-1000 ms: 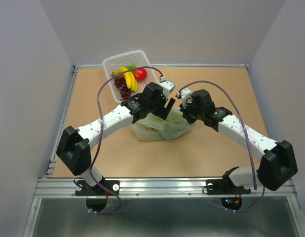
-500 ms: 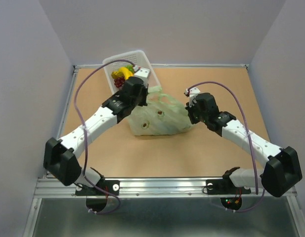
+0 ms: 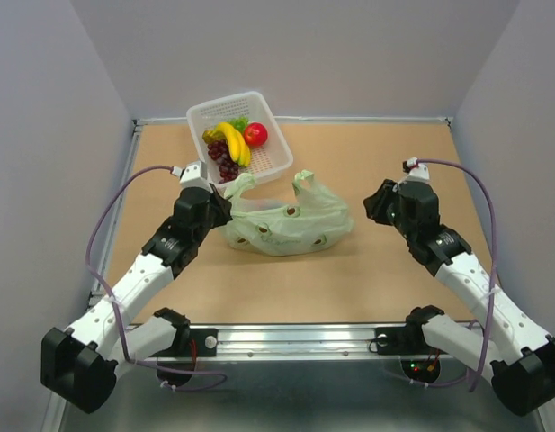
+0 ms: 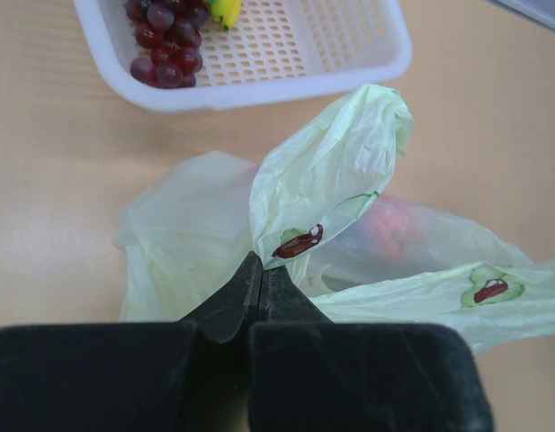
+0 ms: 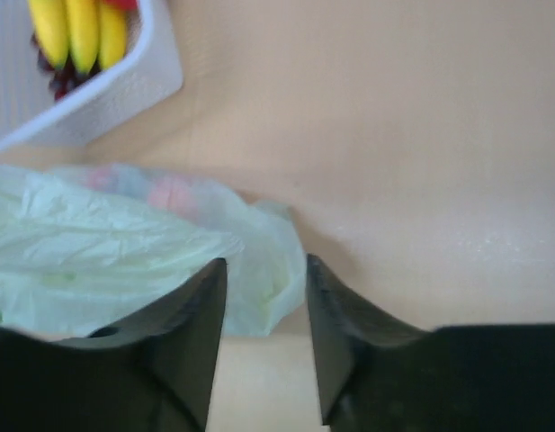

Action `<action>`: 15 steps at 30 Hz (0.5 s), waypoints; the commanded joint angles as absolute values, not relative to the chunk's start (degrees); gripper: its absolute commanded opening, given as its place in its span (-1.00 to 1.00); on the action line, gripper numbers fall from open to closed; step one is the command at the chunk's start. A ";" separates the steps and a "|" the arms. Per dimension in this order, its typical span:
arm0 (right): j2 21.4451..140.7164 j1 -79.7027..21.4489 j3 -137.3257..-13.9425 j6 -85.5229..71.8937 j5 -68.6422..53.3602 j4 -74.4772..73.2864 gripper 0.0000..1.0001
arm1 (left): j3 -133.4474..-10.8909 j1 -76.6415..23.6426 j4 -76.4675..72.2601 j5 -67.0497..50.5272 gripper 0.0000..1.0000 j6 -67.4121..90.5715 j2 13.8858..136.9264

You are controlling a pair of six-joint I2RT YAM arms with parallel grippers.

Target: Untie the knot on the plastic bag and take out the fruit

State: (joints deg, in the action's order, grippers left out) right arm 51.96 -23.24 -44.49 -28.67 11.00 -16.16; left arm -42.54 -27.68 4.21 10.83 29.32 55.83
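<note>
The pale green plastic bag [image 3: 290, 225] lies slumped on the table in front of the basket. The knot is not in view; two handle loops [image 3: 306, 183] stand apart. My left gripper [image 3: 227, 201] is at the bag's left end, shut on one handle loop [image 4: 326, 166], with the thin plastic pinched between its tips [image 4: 261, 263]. Reddish fruit [image 4: 391, 229] shows blurred through the bag's skin. My right gripper [image 3: 370, 205] stands open just right of the bag, nothing between its fingers [image 5: 264, 265]; the bag's corner [image 5: 264, 270] lies on the table beyond them.
A white basket [image 3: 270, 166] sits at the back, behind the bag, holding a banana [image 3: 233, 142], purple grapes [image 3: 223, 160] and a red fruit [image 3: 255, 135]. A raised rim borders the tabletop.
My left gripper shut on a handle and pulled back to the left with it. My right gripper opened and drew away to the right. The bag spread out flatter and wider.
</note>
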 commanded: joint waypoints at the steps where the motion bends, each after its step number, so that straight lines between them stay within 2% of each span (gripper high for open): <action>1: 50.98 -23.47 -49.99 -21.11 -3.24 -19.15 0.02 | -38.06 -27.77 -3.43 6.25 -1.00 33.14 48.00; 2: 51.15 -23.55 -52.27 -19.27 -5.95 -20.20 0.36 | -37.45 -27.77 -3.25 5.11 -0.99 32.87 47.21; 4: 53.94 -23.90 -59.91 -15.23 -9.03 -24.42 0.62 | -35.51 -27.86 -2.99 4.05 -0.99 32.70 44.83; 7: 58.26 -25.74 -68.95 -14.33 -10.46 -29.08 0.73 | -32.53 -27.95 -2.99 2.90 -0.98 33.40 41.40; 10: 63.27 -31.08 -74.59 -14.94 -4.43 -29.79 0.87 | -29.98 -27.95 -2.81 2.46 -0.97 34.27 39.12; 15: 75.11 -43.56 -84.87 -15.90 7.45 -32.86 0.89 | -27.95 -28.21 -2.81 2.02 -0.96 35.16 37.53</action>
State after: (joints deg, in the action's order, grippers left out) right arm 67.48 -35.33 -76.97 -16.58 -1.34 -28.56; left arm -29.10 -27.79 -0.58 3.16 34.17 38.81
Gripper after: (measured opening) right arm 0.941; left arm 0.026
